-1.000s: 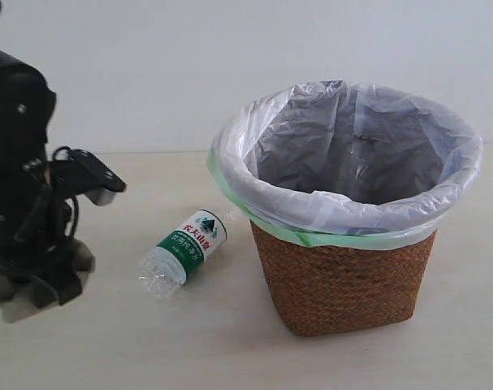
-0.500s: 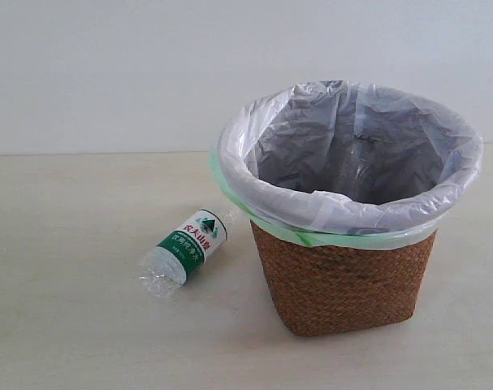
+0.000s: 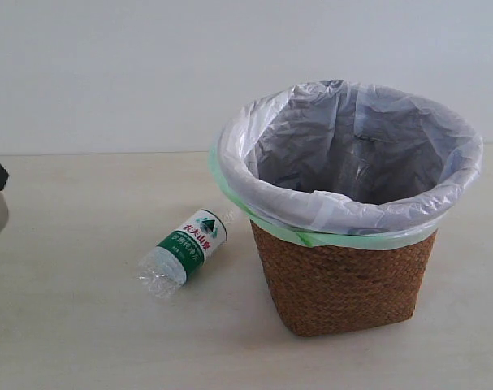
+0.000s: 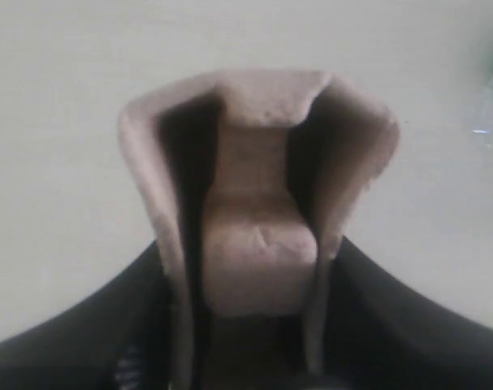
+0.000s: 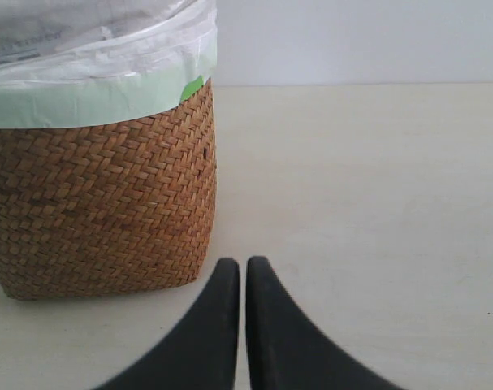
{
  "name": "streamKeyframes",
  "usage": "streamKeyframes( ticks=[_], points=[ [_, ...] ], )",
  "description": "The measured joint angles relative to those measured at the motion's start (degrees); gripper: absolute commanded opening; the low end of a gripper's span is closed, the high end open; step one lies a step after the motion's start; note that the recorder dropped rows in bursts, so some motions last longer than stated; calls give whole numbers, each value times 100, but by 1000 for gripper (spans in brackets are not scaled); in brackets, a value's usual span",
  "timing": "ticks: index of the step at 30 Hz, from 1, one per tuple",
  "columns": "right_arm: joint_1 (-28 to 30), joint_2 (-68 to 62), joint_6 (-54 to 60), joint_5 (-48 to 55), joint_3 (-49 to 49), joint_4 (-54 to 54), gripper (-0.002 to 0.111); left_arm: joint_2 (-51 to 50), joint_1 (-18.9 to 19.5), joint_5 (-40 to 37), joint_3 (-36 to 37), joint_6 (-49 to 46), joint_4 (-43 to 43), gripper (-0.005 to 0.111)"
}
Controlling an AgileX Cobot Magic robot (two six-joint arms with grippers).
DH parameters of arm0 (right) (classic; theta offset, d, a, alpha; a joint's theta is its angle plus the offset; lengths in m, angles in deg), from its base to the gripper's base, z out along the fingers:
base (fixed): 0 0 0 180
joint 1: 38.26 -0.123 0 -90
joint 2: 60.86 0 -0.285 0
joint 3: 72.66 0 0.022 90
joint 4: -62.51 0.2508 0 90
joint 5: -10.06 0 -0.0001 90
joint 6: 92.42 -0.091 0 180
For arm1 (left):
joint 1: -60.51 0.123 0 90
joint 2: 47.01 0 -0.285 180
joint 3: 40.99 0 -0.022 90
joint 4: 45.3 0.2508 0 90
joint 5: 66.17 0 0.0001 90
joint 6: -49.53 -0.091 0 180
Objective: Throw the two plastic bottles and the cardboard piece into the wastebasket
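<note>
Cardboard piece (image 4: pixel 262 162) sits clamped in my left pincer (image 4: pixel 250 260). My right pincer (image 5: pixel 243 272) is narrow, tips nearly touching, near the wastebasket (image 3: pixel 343 280), whose inside shows its white bag (image 3: pixel 352 154). Green-label bottle (image 3: pixel 189 242) lies just beside it, toward the bench's (image 3: pixel 67 341) left edge.

Lab-like: pale tabletop (image 3: pixel 84 325), plain white wall (image 3: pixel 149 65)

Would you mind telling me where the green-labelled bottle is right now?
In the exterior view, the green-labelled bottle lies on its side on the table, just left of the wastebasket, close to its base.
</note>
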Motion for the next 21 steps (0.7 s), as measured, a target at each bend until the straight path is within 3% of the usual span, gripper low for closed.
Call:
streamKeyframes(
  ticks=[14, 21],
  points=[
    [0, 0, 0, 0, 0, 0, 0, -427, 0, -192, -24, 401, 870, 4],
    [0, 0, 0, 0, 0, 0, 0, -427, 0, -568, -24, 1254, 1943, 4]
  ],
)
